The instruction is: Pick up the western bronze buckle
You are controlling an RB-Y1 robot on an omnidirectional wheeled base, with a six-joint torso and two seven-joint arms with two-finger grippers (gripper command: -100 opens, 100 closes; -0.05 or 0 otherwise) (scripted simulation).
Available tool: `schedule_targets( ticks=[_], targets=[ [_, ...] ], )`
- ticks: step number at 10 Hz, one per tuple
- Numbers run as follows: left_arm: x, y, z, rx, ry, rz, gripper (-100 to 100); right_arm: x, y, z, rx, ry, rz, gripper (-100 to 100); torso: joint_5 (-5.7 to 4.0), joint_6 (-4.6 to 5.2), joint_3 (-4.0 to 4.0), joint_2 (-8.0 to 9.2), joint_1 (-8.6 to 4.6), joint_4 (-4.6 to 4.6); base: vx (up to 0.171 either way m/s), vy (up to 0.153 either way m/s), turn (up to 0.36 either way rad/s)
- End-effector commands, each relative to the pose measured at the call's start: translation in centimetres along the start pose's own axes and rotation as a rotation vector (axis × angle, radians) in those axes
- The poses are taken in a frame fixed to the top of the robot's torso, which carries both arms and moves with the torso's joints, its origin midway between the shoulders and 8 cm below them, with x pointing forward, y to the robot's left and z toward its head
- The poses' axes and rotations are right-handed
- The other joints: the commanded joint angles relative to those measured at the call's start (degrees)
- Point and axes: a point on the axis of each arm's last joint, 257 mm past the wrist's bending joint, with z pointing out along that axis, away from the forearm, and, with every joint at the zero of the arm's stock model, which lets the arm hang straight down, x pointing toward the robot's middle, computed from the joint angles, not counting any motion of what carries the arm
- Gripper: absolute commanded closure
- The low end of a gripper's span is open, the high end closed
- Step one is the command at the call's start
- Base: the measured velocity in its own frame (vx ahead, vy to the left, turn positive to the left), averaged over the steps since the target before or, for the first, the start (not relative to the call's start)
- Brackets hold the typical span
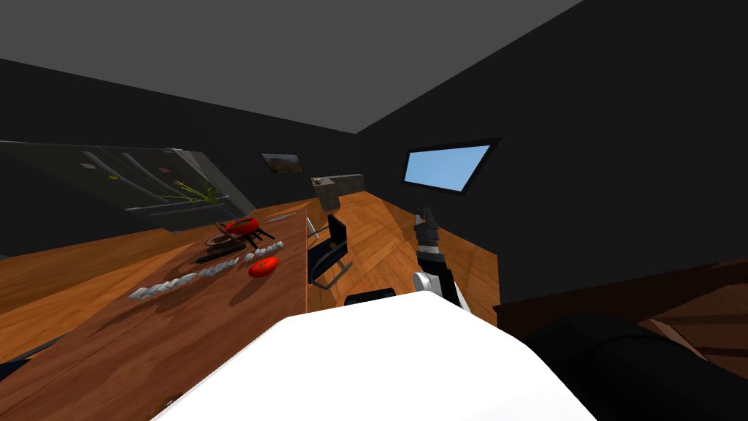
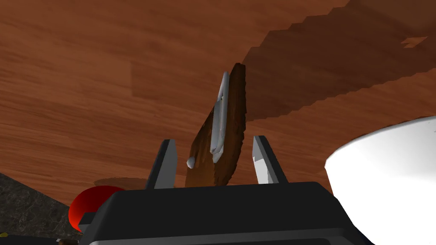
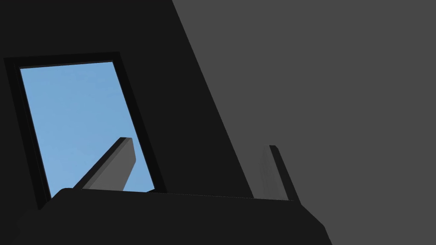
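Observation:
The buckle point(image 2: 232, 115) is a flat brown plate with a silver-grey bar along one face. It stands on edge between the fingers of my left gripper point(image 2: 215, 142), reaching well past their tips. The fingers are apart, with a gap on each side of it. Behind it lies a brown wooden surface point(image 2: 106, 85) crossed by a dark shadow. My right gripper point(image 1: 427, 217) is raised to the right of the table, near the dark wall. Its fingers stand wide open with nothing between them point(image 3: 198, 166).
A long wooden table point(image 1: 146, 329) at the left carries a red round thing point(image 1: 263, 267), a red bowl point(image 1: 241, 225) and a row of grey pieces point(image 1: 204, 274). A black chair point(image 1: 329, 252) stands at its far side. Another red thing point(image 2: 91, 204) lies beside my left gripper's body.

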Motion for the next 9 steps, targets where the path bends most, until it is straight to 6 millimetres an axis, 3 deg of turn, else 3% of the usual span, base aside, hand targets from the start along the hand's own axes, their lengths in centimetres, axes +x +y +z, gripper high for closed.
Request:
schedule_targets(
  ticks=[1,4,5,6,8,9],
  targets=[
    [0.0,0.0,0.0,0.0,0.0,0.0,100,0.0,0.0,0.0,0.0,0.0,0.0,0,0.0,0.0,0.0,0.0,0.0,0.0,0.0,0.0,0.0],
    [0.0,0.2,-0.1,-0.004,0.001,0.004,100,0.0,0.0,0.0,0.0,0.0,0.0,0,0.03,-0.02,0.05,0.02,0.0,0.07,0.0,0.0,0.0],
    [0.0,0.2,-0.1,-0.004,0.001,0.005,0,0.0,0.0,0.0,0.0,0.0,0.0,0,0.03,-0.03,0.04,0.02,0.0,0.06,0.0,0.0,0.0],
    [-1.0,0.1,-0.8,0.006,0.003,0.016,100,0.0,0.0,0.0,0.0,0.0,0.0,0,0.03,-0.03,0.04,0.02,0.0,0.06,0.015,-0.038,0.136],
    [-1.2,0.2,-0.8,0.005,0.001,0.021,100,0.0,0.0,0.0,0.0,0.0,0.0,0,-0.04,-0.12,-0.01,-0.05,-0.33,0.01,0.026,-0.063,0.112],
    [-1.2,0.2,-0.8,0.007,0.003,0.021,0,0.0,0.0,0.0,0.0,0.0,0.0,0,-0.03,-0.05,-0.02,-0.05,-0.24,0.02,0.001,-0.008,-0.003]
  ],
)
